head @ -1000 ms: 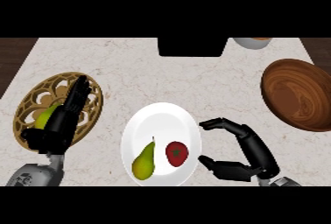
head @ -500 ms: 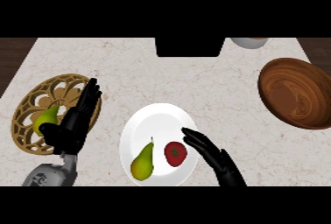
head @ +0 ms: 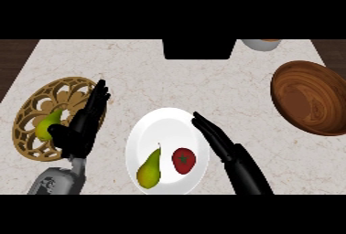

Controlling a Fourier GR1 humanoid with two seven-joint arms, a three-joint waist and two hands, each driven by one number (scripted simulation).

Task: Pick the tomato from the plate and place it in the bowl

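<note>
Risk: straight-fingered right hand (head: 226,148), just right of the small red tomato (head: 184,160), could nudge it into the yellow-green pear (head: 150,168) on the round white plate (head: 159,122).

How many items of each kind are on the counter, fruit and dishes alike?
Pears: 2, one on the white plate, one in the lattice basket
Tomato: 1
White plate: 1
Wooden bowl: 1
Lattice basket: 1
Grey-white bowl: 1
Total: 7

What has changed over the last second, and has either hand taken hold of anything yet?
The right hand straightened its curled fingers and moved left over the plate, beside the tomato. It holds nothing. The left hand shifted slightly right. Tomato, pear and wooden bowl stayed put.
</note>
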